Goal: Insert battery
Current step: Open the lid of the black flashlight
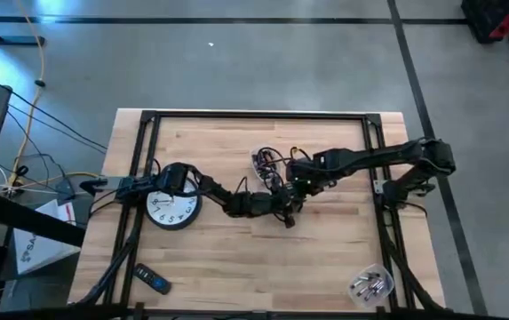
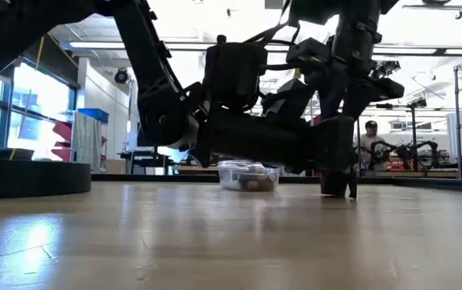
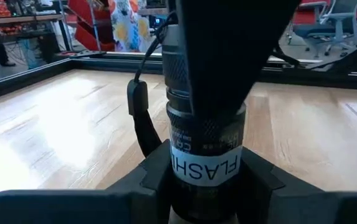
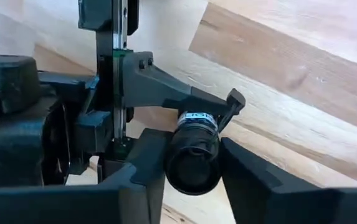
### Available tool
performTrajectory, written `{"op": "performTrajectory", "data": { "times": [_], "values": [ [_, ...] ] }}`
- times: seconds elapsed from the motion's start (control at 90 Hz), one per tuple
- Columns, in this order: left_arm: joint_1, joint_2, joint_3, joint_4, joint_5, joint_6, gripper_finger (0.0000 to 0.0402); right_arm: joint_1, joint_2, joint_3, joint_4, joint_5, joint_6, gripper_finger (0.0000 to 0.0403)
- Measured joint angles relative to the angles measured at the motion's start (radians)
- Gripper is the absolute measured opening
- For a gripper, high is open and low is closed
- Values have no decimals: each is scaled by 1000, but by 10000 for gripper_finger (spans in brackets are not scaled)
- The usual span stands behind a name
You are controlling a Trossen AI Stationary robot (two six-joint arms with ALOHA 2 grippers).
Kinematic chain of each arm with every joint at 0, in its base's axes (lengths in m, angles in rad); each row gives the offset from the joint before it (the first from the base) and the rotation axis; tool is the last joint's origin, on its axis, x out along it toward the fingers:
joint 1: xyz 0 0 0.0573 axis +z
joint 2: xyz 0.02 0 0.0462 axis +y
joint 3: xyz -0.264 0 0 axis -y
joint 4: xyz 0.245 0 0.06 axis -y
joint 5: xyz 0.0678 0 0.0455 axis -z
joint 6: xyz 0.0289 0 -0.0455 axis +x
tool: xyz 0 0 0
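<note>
pinching flashlight (image 3: 204,134) between both: left end effector (image 3: 204,186) clamps labelled end, right end effector (image 4: 194,177) grips opposite end.

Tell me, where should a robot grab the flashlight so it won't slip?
Grab the flashlight around its round barrel, by the white label, pinching from both sides across its length. It is a slim tube, so fingers probably seat well there, as the left gripper does. The right gripper holds one end.

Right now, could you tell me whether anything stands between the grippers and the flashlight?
Nothing visible does: the left gripper and the right gripper both already clamp the flashlight at mid-table. No battery shows in either.
</note>
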Motion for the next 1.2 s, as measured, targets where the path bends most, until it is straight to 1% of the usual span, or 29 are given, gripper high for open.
{"op": "performTrajectory", "data": {
  "times": [0.067,0.167,0.344,0.489,0.6,0.656,0.733,0.856,1.022,1.1,1.2],
  "values": [
    [0,0,0,0,6,6,97,-1,0,0,1,-1,-51,86],
    [1,0,0,1,35,22,97,-4,0,0,-3,-3,-159,84],
    [4,0,0,3,160,60,97,-4,-1,0,-27,-33,-394,87],
    [12,0,0,4,347,78,97,9,0,0,-31,-112,-607,87],
    [26,-10,0,-10,532,23,97,41,0,0,-24,-131,-764,87],
    [32,-11,0,-7,603,0,97,64,-1,1,-17,-127,-809,87],
    [36,-12,0,-8,666,-18,97,92,-1,1,-14,-112,-809,87],
    [37,-20,2,-36,670,-11,97,136,-28,1,-21,-54,-781,87],
    [29,-21,2,-47,713,1,97,227,-116,0,-85,146,-702,87],
    [27,-21,2,-42,694,5,97,273,-155,0,-171,227,-640,87],
    [28,-21,2,-37,671,38,97,325,-191,0,-241,305,-541,87]
  ]
}}
